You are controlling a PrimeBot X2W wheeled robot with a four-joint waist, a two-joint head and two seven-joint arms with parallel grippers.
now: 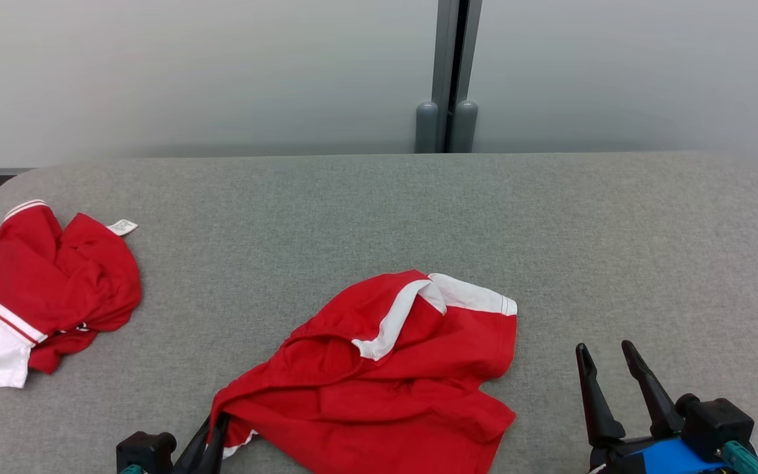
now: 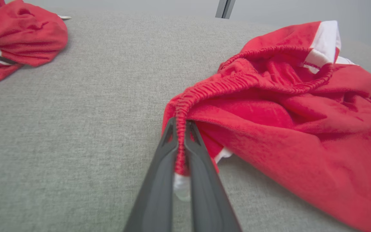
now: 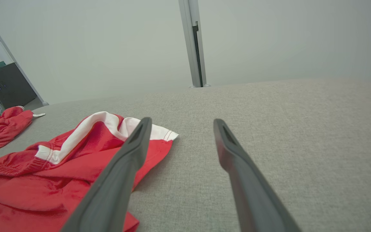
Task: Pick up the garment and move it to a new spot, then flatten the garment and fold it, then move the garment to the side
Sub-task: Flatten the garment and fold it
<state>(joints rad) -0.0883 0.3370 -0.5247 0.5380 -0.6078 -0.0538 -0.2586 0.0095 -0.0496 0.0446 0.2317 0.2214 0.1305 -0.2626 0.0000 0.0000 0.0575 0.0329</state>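
two claws, one garment in work.

item one: left claw (image 2: pixel 180 124), fingers pressed together and clenched on the gathered elastic waistband (image 2: pixel 237 83) of the red garment (image 2: pixel 285 112). a scrap of white trim shows between the fingers, below the pinch. in the head view the left claw (image 1: pixel 216 428) meets the garment (image 1: pixel 385 368) at its near left corner. from the fingertips the garment spreads away to that claw's right, crumpled, lying on the grey cloth surface (image 1: pixel 353 210), with a white band (image 1: pixel 471 296) turned over at its far edge.

item two: right claw (image 1: pixel 606 347), released, fingers spread wide with nothing between them, at bare surface just beside the garment's right edge and apart from it. in the right wrist view the right claw (image 3: pixel 180 121) has the garment (image 3: pixel 60 167) to the left of its left finger.

item three: a second red-and-white garment (image 1: pixel 50 283), bunched, well apart to the left of the left claw, a small white label (image 1: pixel 122 227) at its far side.

item four: pale wall with a grey upright post (image 1: pixel 448 79), beyond the surface's far edge, ahead of both claws.
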